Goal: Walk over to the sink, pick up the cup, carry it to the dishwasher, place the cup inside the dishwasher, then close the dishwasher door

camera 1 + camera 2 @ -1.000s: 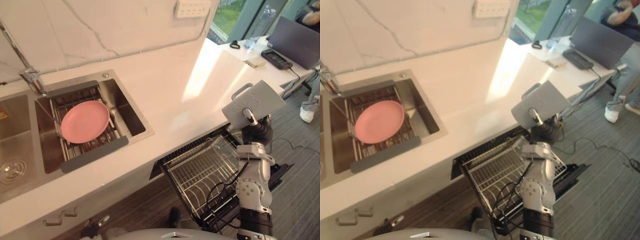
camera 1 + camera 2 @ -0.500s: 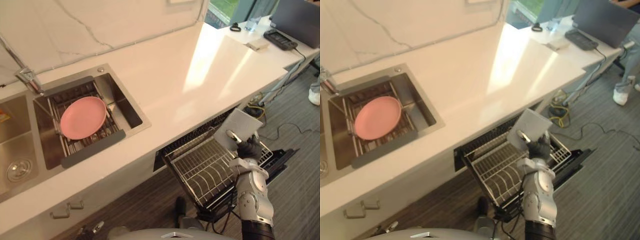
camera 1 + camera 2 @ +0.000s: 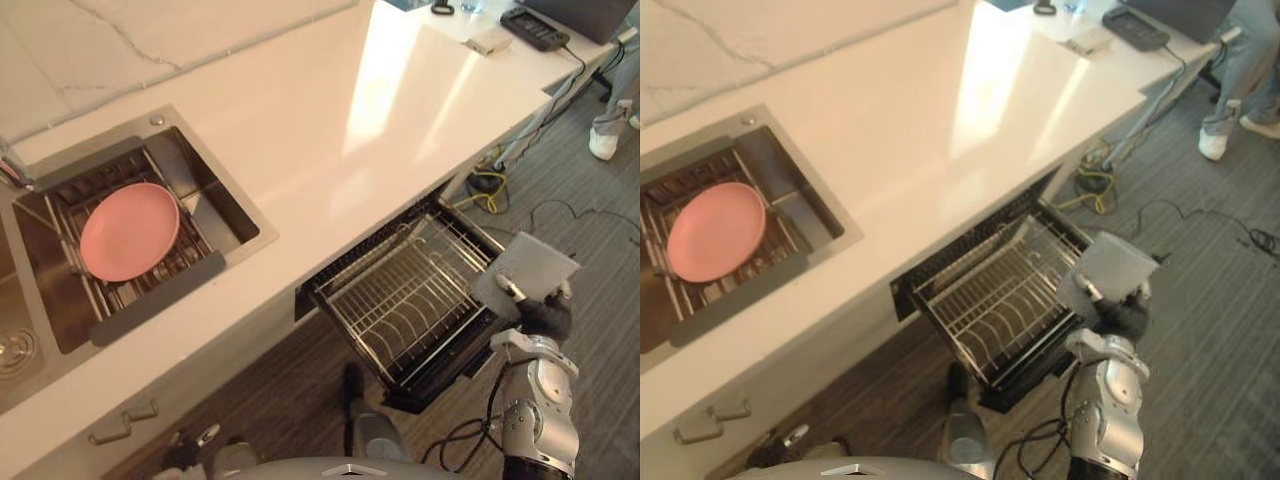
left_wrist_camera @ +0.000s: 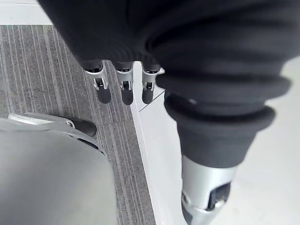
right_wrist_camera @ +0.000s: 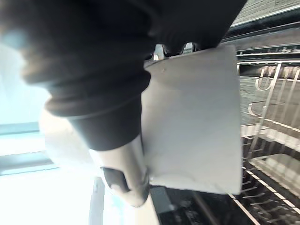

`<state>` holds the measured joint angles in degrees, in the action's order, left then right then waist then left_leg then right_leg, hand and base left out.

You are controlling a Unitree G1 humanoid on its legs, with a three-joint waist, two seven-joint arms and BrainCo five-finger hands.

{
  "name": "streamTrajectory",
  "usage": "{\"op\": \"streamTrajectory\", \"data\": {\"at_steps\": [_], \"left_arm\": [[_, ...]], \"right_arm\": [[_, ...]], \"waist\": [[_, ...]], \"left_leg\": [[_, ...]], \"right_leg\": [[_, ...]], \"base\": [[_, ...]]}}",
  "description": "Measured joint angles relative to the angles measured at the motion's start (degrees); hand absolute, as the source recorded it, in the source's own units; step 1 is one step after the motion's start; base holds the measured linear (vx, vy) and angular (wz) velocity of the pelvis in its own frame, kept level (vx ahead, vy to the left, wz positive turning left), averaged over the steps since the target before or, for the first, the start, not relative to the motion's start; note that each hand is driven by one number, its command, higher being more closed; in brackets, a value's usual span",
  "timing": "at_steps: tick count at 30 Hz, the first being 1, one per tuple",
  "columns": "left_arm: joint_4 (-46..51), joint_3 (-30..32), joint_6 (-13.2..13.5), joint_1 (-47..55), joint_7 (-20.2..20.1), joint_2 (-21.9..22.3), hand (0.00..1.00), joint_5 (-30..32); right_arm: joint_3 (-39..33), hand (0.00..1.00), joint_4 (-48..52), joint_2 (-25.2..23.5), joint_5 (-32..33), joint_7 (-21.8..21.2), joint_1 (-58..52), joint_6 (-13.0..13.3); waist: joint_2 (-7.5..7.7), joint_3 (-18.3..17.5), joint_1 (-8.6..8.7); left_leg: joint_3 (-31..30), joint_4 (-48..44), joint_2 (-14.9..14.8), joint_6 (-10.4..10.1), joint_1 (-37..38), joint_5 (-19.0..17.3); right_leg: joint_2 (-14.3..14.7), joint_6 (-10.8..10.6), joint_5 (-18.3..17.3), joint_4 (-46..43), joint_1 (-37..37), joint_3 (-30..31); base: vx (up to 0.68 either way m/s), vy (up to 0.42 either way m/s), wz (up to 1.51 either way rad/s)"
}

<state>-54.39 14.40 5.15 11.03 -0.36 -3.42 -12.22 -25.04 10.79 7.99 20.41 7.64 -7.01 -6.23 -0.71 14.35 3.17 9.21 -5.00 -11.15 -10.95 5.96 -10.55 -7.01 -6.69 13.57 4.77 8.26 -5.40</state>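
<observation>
**A:** How is the right arm standing?

**B:** The forearm is upright at the lower right with the right hand [image 3: 545,318] at its top. Its fingers and thumb are clamped round the pale grey, flat-sided cup [image 3: 527,273], which sticks up tilted above the hand.

**A:** And the other one?

**B:** The left hand [image 4: 123,91] hangs over the grey striped carpet [image 4: 42,75], fingers straight and holding nothing.

**A:** What differs from before?

**B:** A second ago the cup was raised against the edge of the white stone countertop [image 3: 330,150]. Half a second ago it was over the right part of the pulled-out silver wire dishwasher rack [image 3: 395,300]. Now it is lower, just off that rack's right corner (the camera has swung too, so the steel sink [image 3: 235,215] has shifted in the view).

**A:** So where is the cup relative to the hand?

**B:** In its grip. The right wrist view shows the thumb pressed along the cup's side wall, with the rack wires beyond. The round pink plate [image 3: 129,231] lies in the sink
</observation>
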Motion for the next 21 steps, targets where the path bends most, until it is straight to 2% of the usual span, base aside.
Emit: {"op": "streamTrajectory", "data": {"at_steps": [2, 9, 13, 17, 21], "left_arm": [[1.0, 0.0, -0.4, -0.4, 0.0, -0.1, 0.0, 0.0], [3.9, -2.7, -2.3, -1.3, 0.0, -1.6, 0.0, -0.1], [4.4, -5.0, -2.3, -2.6, 0.0, -2.6, 0.0, -0.2], [5.4, -7.1, -2.3, -3.4, -0.1, -2.7, 0.0, -1.2], [6.6, -8.9, -2.2, -3.4, -1.2, -2.6, 0.0, -1.2]], "right_arm": [[1.0, 1.0, -1.4, 1.6, -1.3, -1.4, 0.8, -1.4], [4.8, 1.0, -11.2, 7.5, -11.0, -1.3, 10.0, -4.6], [9.6, 1.0, -22.8, 12.7, -14.5, -1.5, 19.8, -8.3], [13.7, 1.0, -33.1, 17.5, -16.4, -4.0, 27.9, -10.2], [18.8, 1.0, -41.1, 20.1, -17.7, -9.9, 33.6, -11.6]], "waist": [[0.19, 1.4, -0.24], [0.82, 5.2, -2.03], [0.66, 6.9, -2.95], [-0.81, 9.2, -3.79], [-2.25, 11.0, -4.69]], "left_leg": [[-0.4, -0.2, 0.2, 0.1, -0.7, 0.0], [-3.0, -1.0, 0.6, 0.1, -4.1, 0.7], [-4.7, -1.2, 1.2, 0.4, -6.3, 1.3], [-6.4, -1.1, 2.4, 0.7, -7.4, 2.2], [-8.2, -1.1, 3.0, 1.1, -7.9, 2.7]], "right_leg": [[-0.3, 0.1, 0.1, 0.0, 0.4, -0.2], [-1.1, -0.1, 0.9, 0.0, 1.9, -1.9], [-1.9, -0.3, 1.2, 0.0, 3.0, -3.3], [-3.4, -0.5, 1.4, -0.1, 3.5, -4.9], [-4.4, -0.5, 1.4, -0.1, 2.6, -6.9]], "base": [[-0.06, -0.021, 0.1], [-0.02, -0.013, 0.15], [0.0, 0.008, 0.19], [0.02, 0.028, 0.24], [0.01, 0.022, 0.24]]}}
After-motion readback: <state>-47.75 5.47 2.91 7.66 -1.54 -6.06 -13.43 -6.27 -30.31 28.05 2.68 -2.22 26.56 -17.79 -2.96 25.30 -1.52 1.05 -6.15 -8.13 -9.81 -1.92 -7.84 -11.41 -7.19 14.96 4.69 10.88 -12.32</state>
